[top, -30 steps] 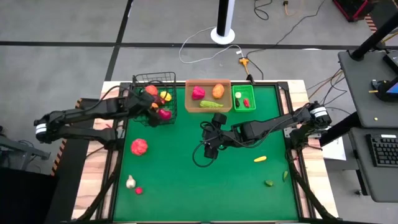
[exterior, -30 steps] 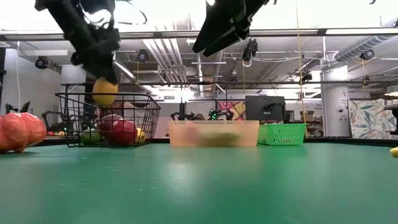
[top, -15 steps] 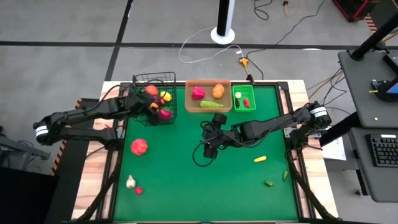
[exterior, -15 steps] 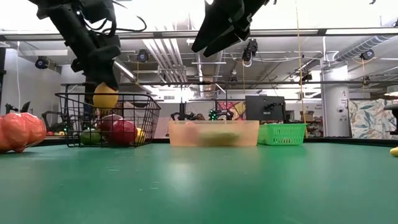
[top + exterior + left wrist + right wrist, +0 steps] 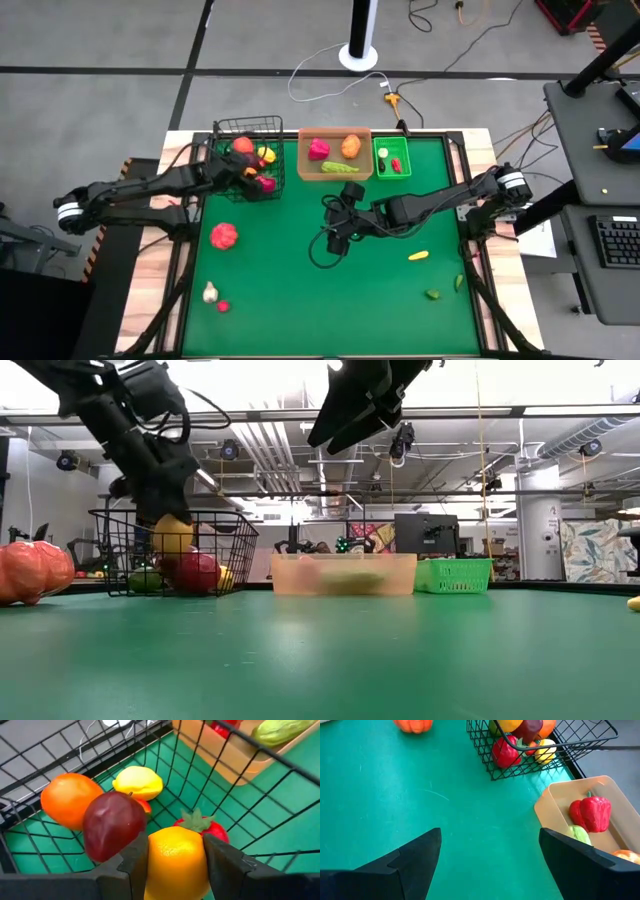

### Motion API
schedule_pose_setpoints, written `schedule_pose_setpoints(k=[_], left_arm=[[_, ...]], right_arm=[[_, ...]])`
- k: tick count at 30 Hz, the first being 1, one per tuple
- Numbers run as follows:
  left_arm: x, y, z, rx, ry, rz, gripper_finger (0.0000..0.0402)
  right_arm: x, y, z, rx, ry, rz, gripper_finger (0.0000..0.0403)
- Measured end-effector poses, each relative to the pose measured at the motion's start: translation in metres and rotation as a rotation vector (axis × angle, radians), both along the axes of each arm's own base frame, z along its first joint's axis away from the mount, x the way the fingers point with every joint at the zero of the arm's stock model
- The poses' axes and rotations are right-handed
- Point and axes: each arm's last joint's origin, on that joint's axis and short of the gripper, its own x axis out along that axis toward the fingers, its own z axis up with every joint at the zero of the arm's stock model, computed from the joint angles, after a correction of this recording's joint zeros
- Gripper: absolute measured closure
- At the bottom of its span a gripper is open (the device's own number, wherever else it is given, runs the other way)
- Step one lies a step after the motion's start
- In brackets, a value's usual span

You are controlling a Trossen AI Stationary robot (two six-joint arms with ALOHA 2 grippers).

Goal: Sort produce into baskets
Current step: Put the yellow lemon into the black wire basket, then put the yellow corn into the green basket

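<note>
Sorting about half done, by my reckoning. Black wire basket (image 5: 250,157) at far left of the green table (image 5: 300,270) already holds several round pieces: an orange fruit (image 5: 67,800), a dark red plum-like piece (image 5: 112,825), a yellow lemon (image 5: 138,783) and a red strawberry-topped piece (image 5: 212,830). Tan tray (image 5: 335,174), just right of the basket, holds a pink-red pepper (image 5: 319,149), an orange piece (image 5: 351,146) and a green cucumber (image 5: 340,167). Small green bin (image 5: 380,160), far right of the tray, has a red chilli (image 5: 397,165) and something pale, too small to name. Left gripper (image 5: 175,862) is down inside the wire basket, fingers clamped on a yellow-orange citrus (image 5: 176,862): smooth, round, glossy with a dimpled top, not yet let go. Right gripper (image 5: 341,235) hovers mid-table, jaws spread wide, empty. Still loose: a large red lumpy piece (image 5: 224,236) at left, a pale bulb (image 5: 210,292) and a small red piece (image 5: 223,306) near left, a yellow piece (image 5: 418,256) and two small green bits (image 5: 433,294) near right.
</note>
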Motion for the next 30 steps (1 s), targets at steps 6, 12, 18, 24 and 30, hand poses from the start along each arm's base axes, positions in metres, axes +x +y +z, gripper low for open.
schedule_pose_setpoints(k=[6, 12, 18, 24, 30], left_arm=[[-0.003, 0.000, -0.009, 0.013, 0.035, 0.022, 0.0253], [-0.004, -0.001, -0.011, 0.015, 0.043, 0.028, 0.0226], [-0.004, 0.000, -0.009, 0.038, 0.042, 0.046, 0.0200], [-0.004, 0.000, -0.008, 0.036, 0.043, 0.043, 0.0187], [-0.001, -0.011, 0.013, -0.028, -0.012, -0.027, 0.0186]], right_arm=[[0.000, 0.000, 0.000, 0.000, 0.000, 0.000, 0.0076], [0.000, 0.000, 0.000, -0.001, 0.001, 0.000, 0.0076], [0.000, 0.000, 0.000, -0.001, 0.000, 0.000, 0.0076], [0.000, 0.000, 0.000, -0.001, 0.001, 0.000, 0.0076], [0.000, 0.000, 0.000, 0.004, -0.001, -0.004, 0.0076]])
